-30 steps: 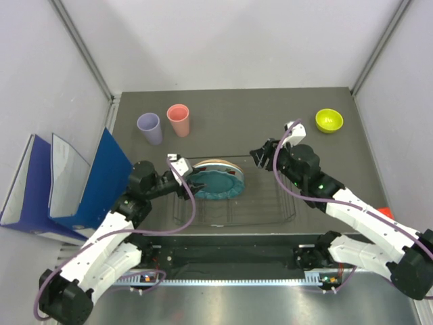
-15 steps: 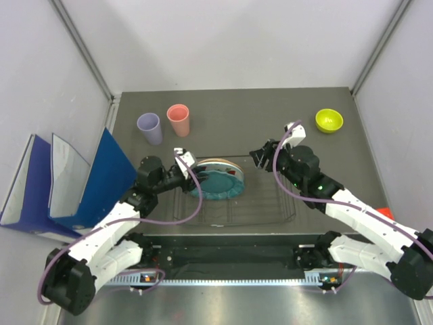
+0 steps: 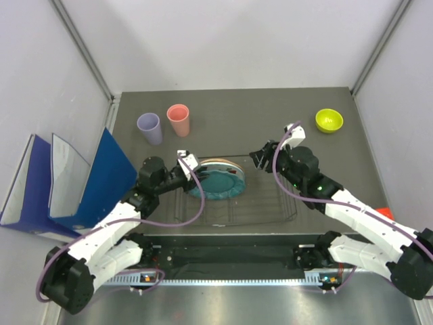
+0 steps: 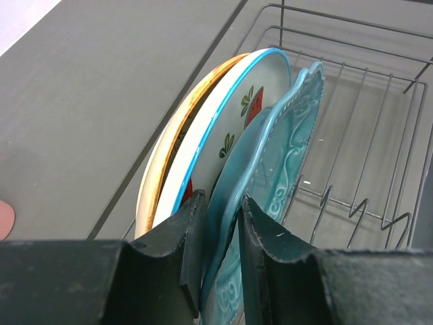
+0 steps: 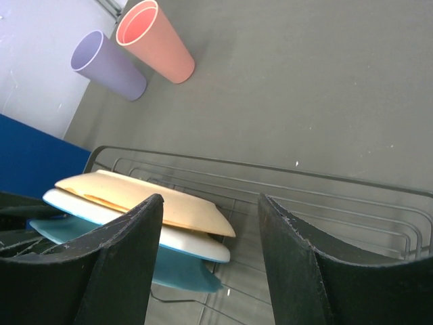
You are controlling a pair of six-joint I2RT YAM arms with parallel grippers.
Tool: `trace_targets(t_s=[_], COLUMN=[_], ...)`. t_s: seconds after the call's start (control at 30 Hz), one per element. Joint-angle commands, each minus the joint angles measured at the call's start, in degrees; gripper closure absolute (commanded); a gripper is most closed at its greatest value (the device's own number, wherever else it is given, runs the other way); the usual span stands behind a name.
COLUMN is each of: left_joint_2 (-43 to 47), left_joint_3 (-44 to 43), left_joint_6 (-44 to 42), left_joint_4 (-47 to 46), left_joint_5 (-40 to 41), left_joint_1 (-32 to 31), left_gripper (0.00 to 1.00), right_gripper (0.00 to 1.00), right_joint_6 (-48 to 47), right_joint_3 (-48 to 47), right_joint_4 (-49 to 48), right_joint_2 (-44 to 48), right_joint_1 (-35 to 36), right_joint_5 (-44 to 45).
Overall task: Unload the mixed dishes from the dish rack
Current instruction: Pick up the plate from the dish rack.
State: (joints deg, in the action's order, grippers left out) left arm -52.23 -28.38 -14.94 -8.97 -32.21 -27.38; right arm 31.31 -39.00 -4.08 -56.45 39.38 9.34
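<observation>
Three plates stand on edge at the nine-o'clock end of the dish rack on the counter: peach plate, white plate with red marks, teal scalloped plate. The left claw, nearly closed, pinches the teal scalloped plate's rim. The right claw hangs half open and holds nothing, over the rack's one-o'clock edge.

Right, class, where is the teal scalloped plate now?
Top view: the teal plate stands at the dish rack's left end, beside the white plate, its rim inside the left tool.
</observation>
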Motion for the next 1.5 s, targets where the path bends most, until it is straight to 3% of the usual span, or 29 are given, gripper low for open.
trace_targets(t_s=[0.0, 0.4, 1.47], left_joint_2=[1.69, 4.24, 0.38], left_joint_3=[-1.67, -9.85, -25.05], left_joint_6=[0.44, -0.79, -0.27], left_joint_4=[5.36, 11.61, 12.4], left_joint_5=[0.39, 2.59, -0.31], left_joint_1=[-0.84, -1.01, -1.63], left_gripper=[1.0, 1.0, 1.0], right_gripper=[0.42, 0.42, 0.42], right_joint_6=[0.59, 0.86, 0.77], right_joint_3=[-0.55, -2.22, -5.11], right_joint_4=[-2.95, -2.78, 0.03], right_joint_2=[-0.42, -2.53, -1.48], right_joint_1=[0.97, 0.97, 0.97], right_joint_5=[-0.9, -2.05, -1.35])
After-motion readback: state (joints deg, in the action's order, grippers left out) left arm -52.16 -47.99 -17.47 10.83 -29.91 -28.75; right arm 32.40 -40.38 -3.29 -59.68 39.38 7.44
